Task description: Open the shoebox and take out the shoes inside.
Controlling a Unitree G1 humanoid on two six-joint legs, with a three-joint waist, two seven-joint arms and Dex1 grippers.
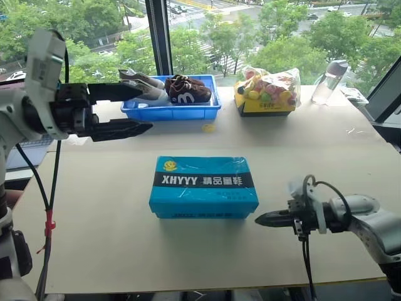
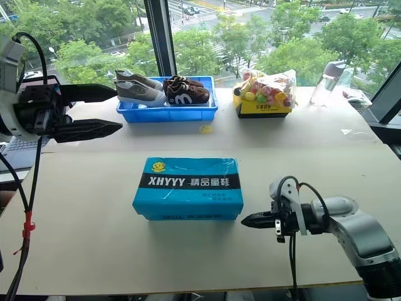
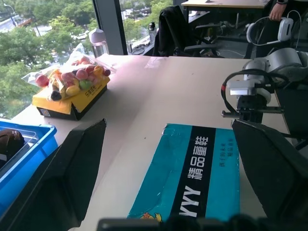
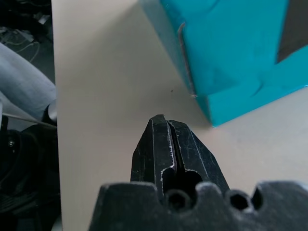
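2 grippers flank 1 shoebox (image 1: 203, 186), which lies lid-on in the middle of the table (image 1: 94, 207), so the shoes inside cannot be seen. The left gripper (image 1: 145, 110) hangs high over the table's left side, near the blue tray (image 1: 172, 111), its fingers spread wide and holding nothing. The right gripper (image 1: 260, 219) sits low, just beside the box's near right corner, pointing at it with fingers pressed tight together and empty.

The step in hand looks like opening the lid. To do it well, I would slide the closed right tip under the lid's edge at that corner and lever up gently, while the left comes down to steady the box or catch the rising lid. Pushing sideways risks shoving the whole box across the smooth tabletop.

Count on the table: 1 shoebox, 1 blue tray holding what looks like 2 grey sneakers (image 2: 138, 88) and 2 brown shoes (image 2: 187, 91), 1 yellow box of toys (image 1: 266, 91), 1 clear bottle (image 1: 329, 81), and 1 small yellow object (image 1: 208, 128) behind the shoebox.
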